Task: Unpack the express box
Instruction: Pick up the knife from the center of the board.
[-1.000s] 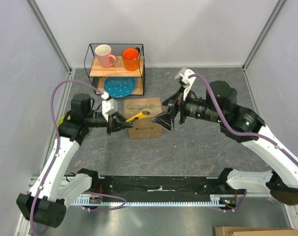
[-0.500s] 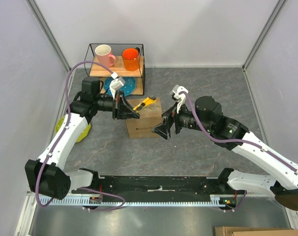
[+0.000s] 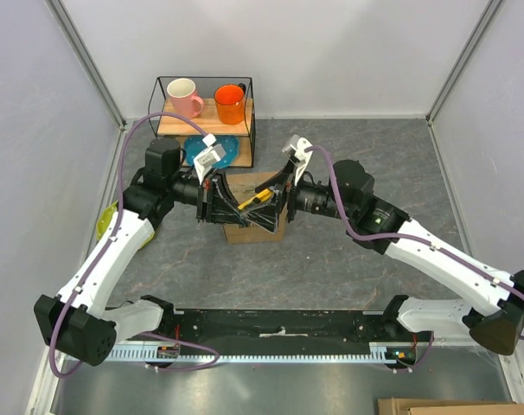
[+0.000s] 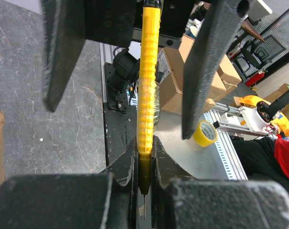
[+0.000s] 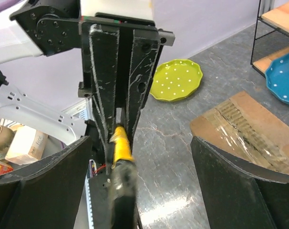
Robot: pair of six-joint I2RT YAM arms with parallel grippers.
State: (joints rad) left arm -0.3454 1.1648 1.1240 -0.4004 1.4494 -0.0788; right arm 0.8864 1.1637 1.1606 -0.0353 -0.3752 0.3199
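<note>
**Two arms meeting above the carton.** Both arms reach inward over the counter (image 3: pixel 357 251) and face each other nose to nose.

- **Left arm:** It extends from the left with its forearm near level. The left gripper (image 4: pixel 144 160) is clamped on one end of a yellow utility knife (image 4: pixel 149 71), whose ribbed body runs straight out ahead of the fingers.
- **Right arm:** It stretches in from the right, elbow bent and wrist roughly level. The right gripper (image 5: pixel 140 143) has its jaws spread wide and straddles the knife's free end, one finger on each side, neither touching it (the left wrist view shows a gap on both sides).
- **Express box:** The express box (image 3: pixel 245 232) sits on the counter directly below both grippers. There is tape across its top, and its printed side faces the arm bases.
- **Surroundings:** Behind the left gripper, a wire shelf (image 3: pixel 249 121) carries a pink mug (image 3: pixel 184 97) and an orange mug (image 3: pixel 230 104), with a blue plate (image 3: pixel 212 152) on its lower level. A green plate (image 5: pixel 175 78) lies on the counter well apart, beyond the left gripper's wrist.
</note>
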